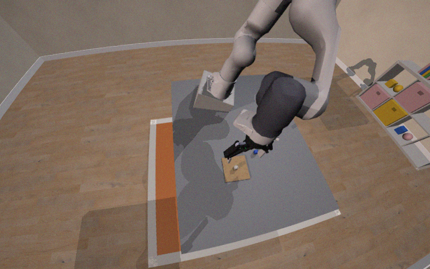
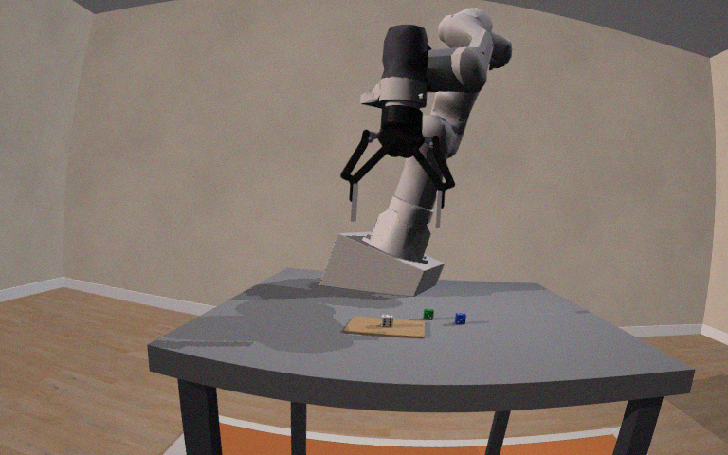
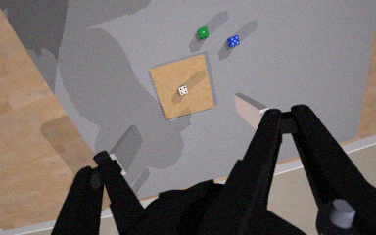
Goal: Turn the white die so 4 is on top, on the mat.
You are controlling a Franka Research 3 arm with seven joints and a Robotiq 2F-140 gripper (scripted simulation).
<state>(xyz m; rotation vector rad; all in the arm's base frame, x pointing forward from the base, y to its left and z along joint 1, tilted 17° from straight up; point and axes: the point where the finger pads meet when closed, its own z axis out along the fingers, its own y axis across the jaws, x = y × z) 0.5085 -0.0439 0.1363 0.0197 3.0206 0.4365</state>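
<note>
From above, we note open approach to the white die (image 1: 235, 167) (image 2: 387, 320) (image 3: 182, 90) on every side of the mat (image 1: 228, 176) (image 2: 410, 330) (image 3: 196, 105), the green die (image 2: 427, 314) (image 3: 203, 32) and blue die (image 1: 255, 152) (image 2: 460, 318) (image 3: 233, 41) standing near just one corner.

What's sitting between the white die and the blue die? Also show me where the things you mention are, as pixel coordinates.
No other object: between the white die (image 1: 235, 167) (image 2: 387, 320) (image 3: 182, 90) and the blue die (image 1: 255, 152) (image 2: 460, 318) (image 3: 233, 41) lie just mat (image 1: 229, 177) (image 2: 408, 330) (image 3: 168, 109) and grey tabletop (image 1: 279, 184) (image 2: 510, 348) (image 3: 304, 73), as the wrist view shows.

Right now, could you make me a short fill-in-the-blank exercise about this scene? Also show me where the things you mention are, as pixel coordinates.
The white die (image 1: 235, 167) (image 2: 387, 320) (image 3: 182, 90) rests on the ____.
Of the dice off the mat, one is blue and the other is ____.
The gripper (image 1: 248, 155) (image 2: 395, 224) (image 3: 186, 118) stands ____, holding nothing.

Missing words: mat; green; open.
</note>
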